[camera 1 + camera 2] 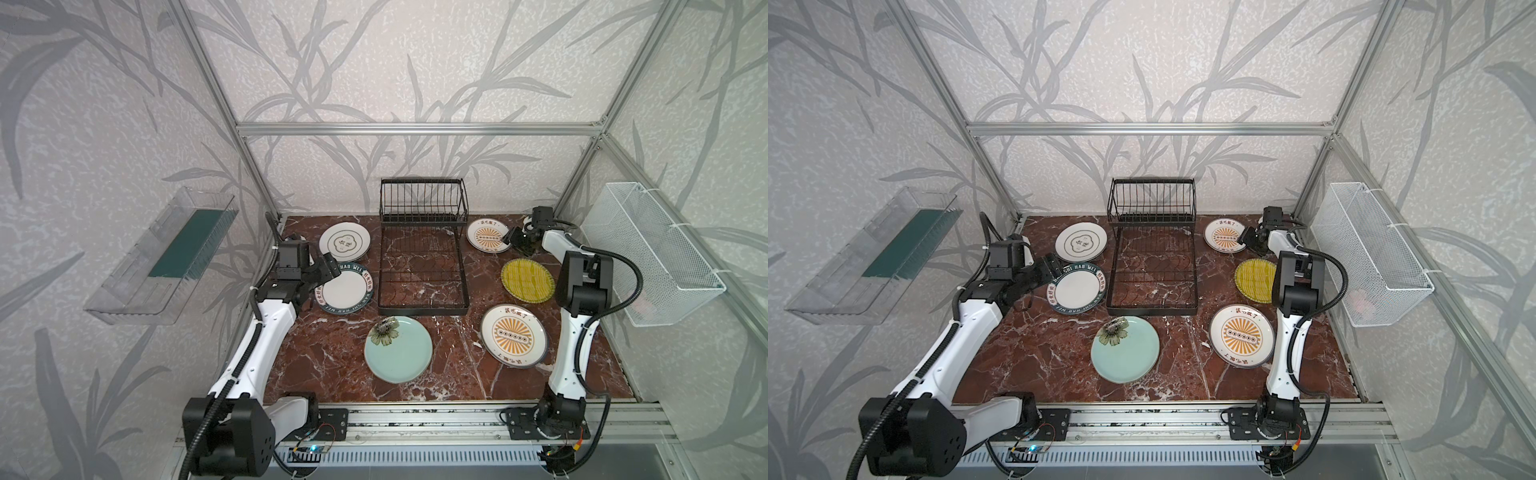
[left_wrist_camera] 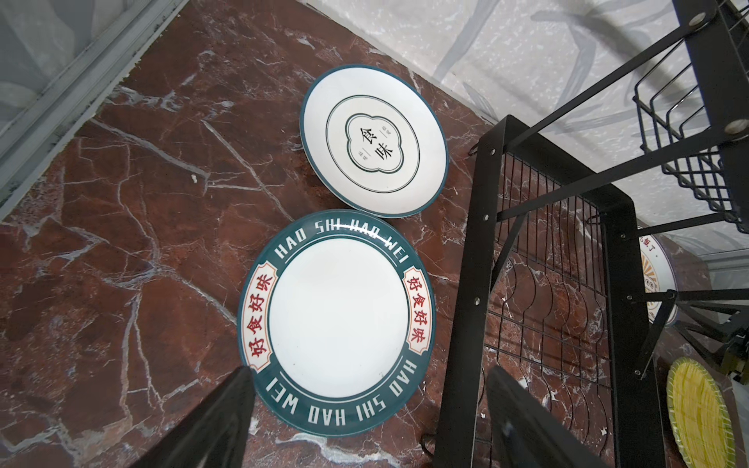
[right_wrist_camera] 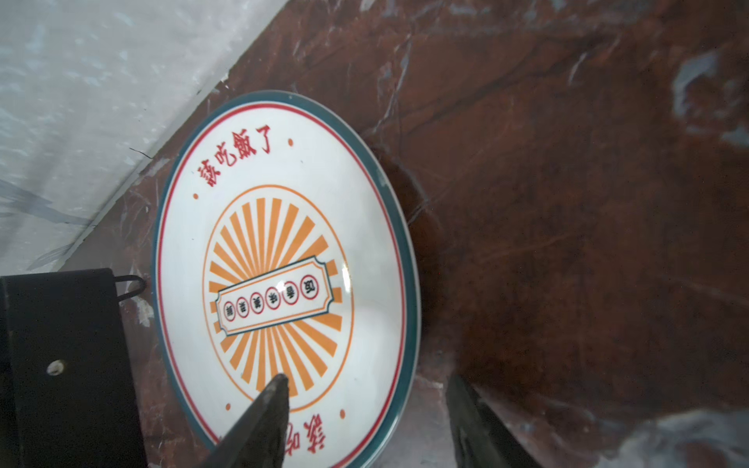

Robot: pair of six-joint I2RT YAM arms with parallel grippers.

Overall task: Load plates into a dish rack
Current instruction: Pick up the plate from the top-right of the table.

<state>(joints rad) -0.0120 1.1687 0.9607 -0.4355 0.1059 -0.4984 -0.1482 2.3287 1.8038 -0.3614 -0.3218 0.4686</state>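
1. Rack (image 1: 422, 222) sits at the back middle of the bench (image 1: 332, 365). Its upright slotted part is by the rear wall and its flat grid base points toward the arm bases.
2. I see all six plates lying on the bench, outside the rack.
3. Left of the rack: emblem plate (image 1: 345, 243) at the back, lettered plate (image 1: 347, 291) just in front of it. Their rims look very close in the left wrist view; I can't tell if they touch.
4. Right of the rack, back to front: far sunburst plate (image 1: 486, 236), yellow plate (image 1: 527, 279), near sunburst plate (image 1: 514, 336). Each is apart from the next.
5. Mint plate (image 1: 398, 348) with the dark flower lies just in front of the rack's front edge.
6. Left pincer (image 2: 367, 377): jaws wide open, holding nothing. It hovers above the lettered plate's edge on the side away from the rack.
7. Right pincer (image 3: 367, 381): jaws apart, straddling the rim of the far sunburst plate. One finger (image 3: 267, 413) is over the plate's face, the other over bare bench outside the rim. I can't tell if either touches. Not clamped.
8. Mesh basket (image 1: 665, 266) hangs on the right wall and clear tray (image 1: 137, 286) on the left wall, both off the bench.
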